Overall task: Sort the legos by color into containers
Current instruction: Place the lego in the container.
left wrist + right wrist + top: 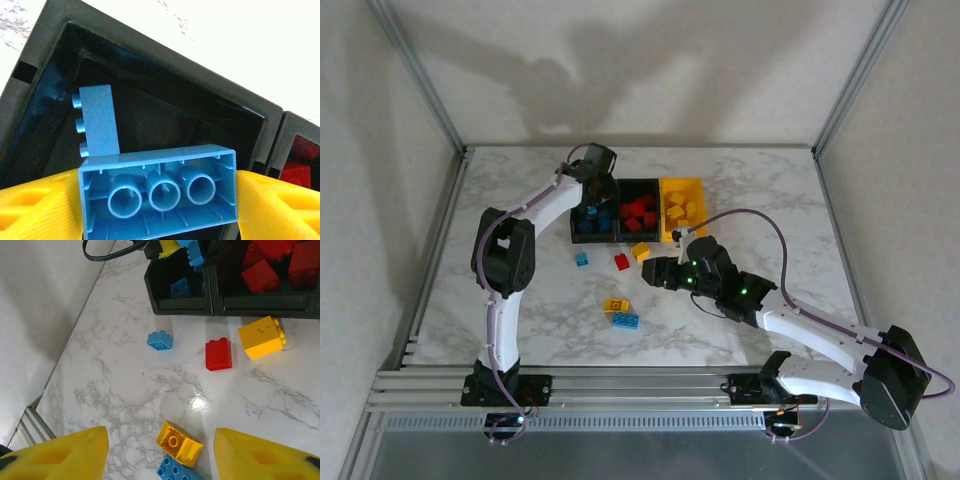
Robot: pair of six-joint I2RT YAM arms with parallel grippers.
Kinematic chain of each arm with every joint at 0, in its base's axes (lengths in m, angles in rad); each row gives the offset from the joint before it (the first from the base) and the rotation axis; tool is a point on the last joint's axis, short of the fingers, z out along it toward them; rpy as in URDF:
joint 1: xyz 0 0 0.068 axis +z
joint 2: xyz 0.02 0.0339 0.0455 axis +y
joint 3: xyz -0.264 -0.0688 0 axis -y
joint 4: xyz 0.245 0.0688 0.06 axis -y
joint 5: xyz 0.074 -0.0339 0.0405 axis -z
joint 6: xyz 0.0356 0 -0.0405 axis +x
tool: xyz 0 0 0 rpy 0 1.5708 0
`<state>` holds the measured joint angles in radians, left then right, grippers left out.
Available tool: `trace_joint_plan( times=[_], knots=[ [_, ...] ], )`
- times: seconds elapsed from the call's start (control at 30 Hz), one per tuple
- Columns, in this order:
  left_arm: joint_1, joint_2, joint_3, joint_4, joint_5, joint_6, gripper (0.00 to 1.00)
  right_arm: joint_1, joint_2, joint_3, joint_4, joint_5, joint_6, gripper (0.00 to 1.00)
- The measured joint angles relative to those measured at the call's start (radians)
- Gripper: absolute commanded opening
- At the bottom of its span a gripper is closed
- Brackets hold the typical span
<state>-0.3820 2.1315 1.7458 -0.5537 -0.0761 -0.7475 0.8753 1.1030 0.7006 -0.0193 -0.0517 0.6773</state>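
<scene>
Tabletop [770, 200] of white marble pattern, seen from above, with two robot arms bolted at its near edge. Three small open bins stand joined in a row at the far middle: the left black bin [165, 65], the middle black bin [265, 302] and the yellow bin [682, 184].

The left arm reaches out over the left black bin. The left gripper [159, 205] grips a light blue brick [159, 192] between its two yellow fingers, both touching the brick's ends. The brick's hollow underside, with three round tubes, faces the wrist camera, and it hangs above the bin's opening. Another blue brick [99, 120] lies inside the bin below it, studs pointing sideways.

The middle black bin holds several red bricks [260, 275]. The yellow bin holds yellow bricks, seen from above.

The right gripper [159, 430] hovers over the table in front of the bins, its fingers spread wide with nothing between them.

Five bricks lie loose on the table. Just in front of the bins are a small light blue piece [160, 340], a red piece [218, 354] and a yellow block [261, 337]. Nearer the arms, a yellow piece [179, 441] touches a blue plate [180, 471]
</scene>
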Motion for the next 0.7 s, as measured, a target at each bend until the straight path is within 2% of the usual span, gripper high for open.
trace_joint_plan(
  times=[0.27, 0.7],
  knots=[
    [0.014, 0.000, 0.000, 0.000, -0.008, 0.000, 0.69, 0.000, 0.000, 0.000, 0.000, 0.000, 0.000, 0.58],
    [0.018, 0.000, 0.000, 0.003, -0.019, 0.000, 0.78, 0.000, -0.002, -0.002, -0.001, 0.000, 0.000, 0.58]
  ],
)
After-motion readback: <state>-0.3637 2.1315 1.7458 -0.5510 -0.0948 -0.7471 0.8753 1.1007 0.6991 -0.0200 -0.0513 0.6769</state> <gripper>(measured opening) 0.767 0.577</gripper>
